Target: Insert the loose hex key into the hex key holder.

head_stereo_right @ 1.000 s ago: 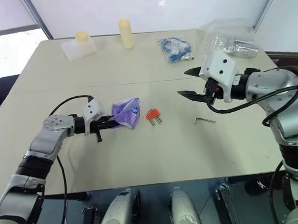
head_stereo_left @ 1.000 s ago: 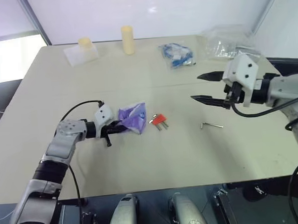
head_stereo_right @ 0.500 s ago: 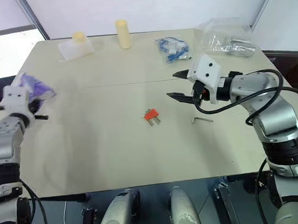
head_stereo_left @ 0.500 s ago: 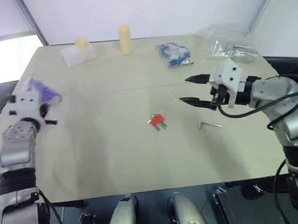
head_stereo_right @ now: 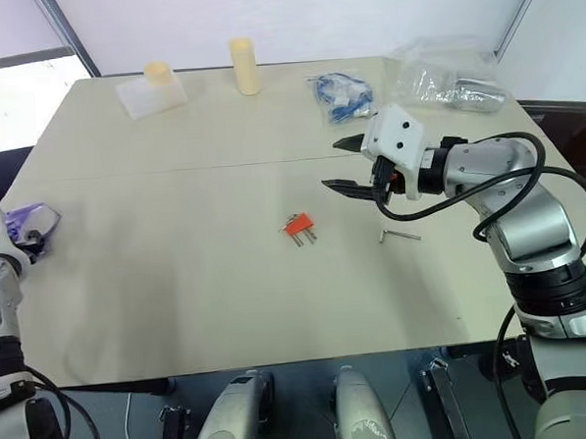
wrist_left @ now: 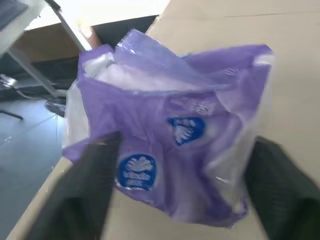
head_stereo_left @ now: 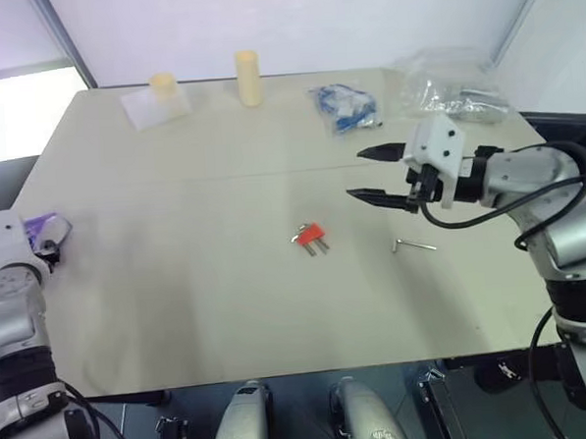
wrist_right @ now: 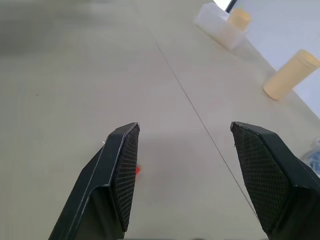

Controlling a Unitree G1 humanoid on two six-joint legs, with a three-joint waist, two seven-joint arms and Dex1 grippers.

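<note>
- So, far left first: the left gripper [wrist_left: 175,200] sits at the table's left edge with the purple pouch [head_stereo_right: 23,219] right at its fingers. In the left wrist view the pouch lies between two widely spread fingers [wrist_left: 90,185], but I can't tell if they're touching it or gripping it.
- Along the back of the beige table [head_stereo_left: 178,284] there's a clear little container with a yellowish cap [head_stereo_left: 159,99], then a pale yellow cylinder [head_stereo_left: 250,77] standing upright.
- Middle of the table: the hex key holder [head_stereo_left: 312,236], a small red block lying flat, dark prongs pointing toward the near edge. Nothing is touching it.
- Further back, a blue packet [head_stereo_left: 346,108].
- A bit right of the holder, the loose hex key [head_stereo_left: 413,245] lies flat on the table, apart from the holder.
- The right gripper [head_stereo_left: 369,176] hovers above the table, behind and between the holder and the loose key, jaws parted and empty.
- Back right corner: a crinkly clear plastic bag [head_stereo_left: 453,88].
</note>
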